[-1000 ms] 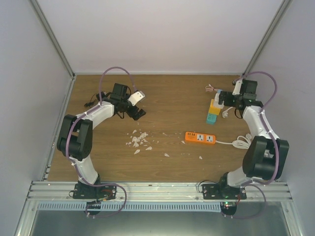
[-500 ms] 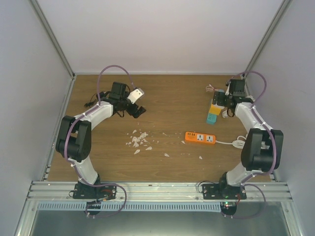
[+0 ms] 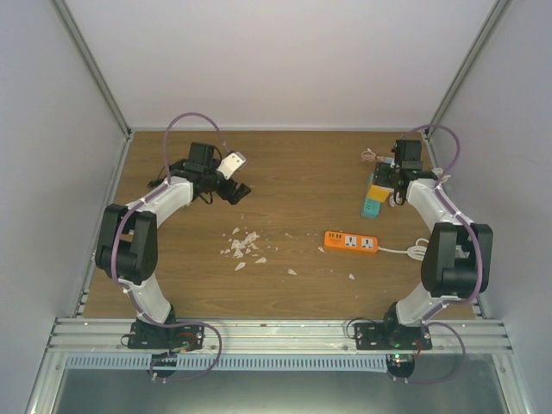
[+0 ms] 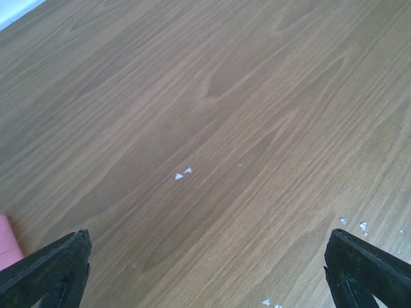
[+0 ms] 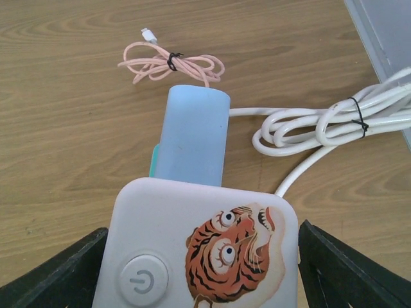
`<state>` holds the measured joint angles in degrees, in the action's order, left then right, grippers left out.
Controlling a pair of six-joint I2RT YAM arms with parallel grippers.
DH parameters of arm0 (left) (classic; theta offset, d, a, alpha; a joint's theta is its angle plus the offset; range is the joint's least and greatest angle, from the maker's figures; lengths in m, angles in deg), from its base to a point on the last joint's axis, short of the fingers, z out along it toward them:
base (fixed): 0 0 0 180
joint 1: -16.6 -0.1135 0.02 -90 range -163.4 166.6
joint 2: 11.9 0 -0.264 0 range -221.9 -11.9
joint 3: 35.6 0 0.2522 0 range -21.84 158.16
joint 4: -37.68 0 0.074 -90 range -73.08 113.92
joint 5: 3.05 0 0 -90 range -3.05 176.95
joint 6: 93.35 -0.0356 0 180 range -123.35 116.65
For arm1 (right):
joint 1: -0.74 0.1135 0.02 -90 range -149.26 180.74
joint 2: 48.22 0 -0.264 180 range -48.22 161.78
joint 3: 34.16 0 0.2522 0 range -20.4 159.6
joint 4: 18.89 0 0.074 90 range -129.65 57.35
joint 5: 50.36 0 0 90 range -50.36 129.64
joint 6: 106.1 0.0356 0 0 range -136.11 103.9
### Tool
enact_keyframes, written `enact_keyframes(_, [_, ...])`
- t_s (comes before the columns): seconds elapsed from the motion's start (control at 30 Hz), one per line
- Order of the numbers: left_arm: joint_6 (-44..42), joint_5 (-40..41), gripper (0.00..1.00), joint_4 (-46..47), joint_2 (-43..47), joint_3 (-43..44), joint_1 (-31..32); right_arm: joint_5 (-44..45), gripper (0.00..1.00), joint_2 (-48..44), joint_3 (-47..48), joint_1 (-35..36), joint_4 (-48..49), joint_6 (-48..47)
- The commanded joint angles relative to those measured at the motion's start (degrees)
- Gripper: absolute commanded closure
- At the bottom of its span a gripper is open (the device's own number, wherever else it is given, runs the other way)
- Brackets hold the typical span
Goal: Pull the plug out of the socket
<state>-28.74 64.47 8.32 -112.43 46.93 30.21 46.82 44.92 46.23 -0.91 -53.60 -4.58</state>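
- I'm seeing the L gripper (image 4: 205,244) hanging wide open over bare table (image 4: 225,96). Only its two black fingertips (image 4: 54,266) are showing, at the bottom corners of the L wrist cam, w/ nothing between them.
- A pinkish-red thing (image 4: 6,242) is poking in at that cam's left edge. It's cut off, so I can't say what it is.
- The R gripper (image 5: 202,230) is sitting at the far right of the table, its fingers (image 5: 64,276) flanking the plug (image 5: 192,212), a white block w/ a power button and a tiger sticker.
- The fingers are lying right beside the block's sides, but I can't tell if they're pressing on it or just near.
- Another adapter (image 5: 192,131), pale blue, is sitting on the teal socket strip just beyond the block. The join itself is hidden, and a teal bit is peeking out at its left.
- The plug's near end is running off the frame's bottom.
- A pink cable (image 5: 170,62), bundled, is lying just beyond the pale blue adapter. A white cord (image 5: 321,125), coiled and tied, is lying to the right, partly cut off.
- From the top cam the R arm is covering most of the block, leaving only yellow and teal patches showing.
- An orange strip (image 3: 351,242) and white scraps (image 3: 244,244) are lying mid-table, well apart from both grippers.
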Motion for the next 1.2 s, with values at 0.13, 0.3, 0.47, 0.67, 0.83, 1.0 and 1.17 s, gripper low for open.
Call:
enact_keyframes(0.13, [1.58, -1.13, 0.01, 1.73, 2.22, 0.15, -1.99, 1.95, 0.34, 1.97, 0.73, 0.24, -0.8, 2.12])
enact_keyframes(0.3, [1.73, -1.57, 0.01, 1.7, 2.32, 0.13, -2.57, 0.98, 0.43, 2.32, 1.0, 0.24, -0.22, 1.25])
enact_keyframes(0.47, [1.58, -1.97, 0.01, 1.47, 2.43, 0.13, -2.76, -1.83, 0.51, 2.42, 0.74, 0.38, 1.41, -1.43])
enact_keyframes(0.67, [1.16, -3.51, 0.01, 0.74, 2.66, 0.35, -3.38, -6.79, 0.53, 1.49, -0.39, 3.55, 5.11, -9.47])
enact_keyframes(0.83, [0.7, -6.25, 0.01, -0.86, 2.6, 1.13, -4.32, -14.07, 0.58, -0.39, -1.75, 7.69, 8.53, -18.54])
enact_keyframes(1.0, [0.28, -8.08, 0.01, -2.06, 2.83, 1.53, -5.35, -21.11, 0.61, 0.18, -1.37, 10.64, 9.35, -25.46])
enact_keyframes(1.17, [-0.47, -10.07, 0.01, -3.32, 3.41, 1.5, -6.26, -33.16, 0.63, 2.16, 1.03, 12.61, 6.66, -32.16])
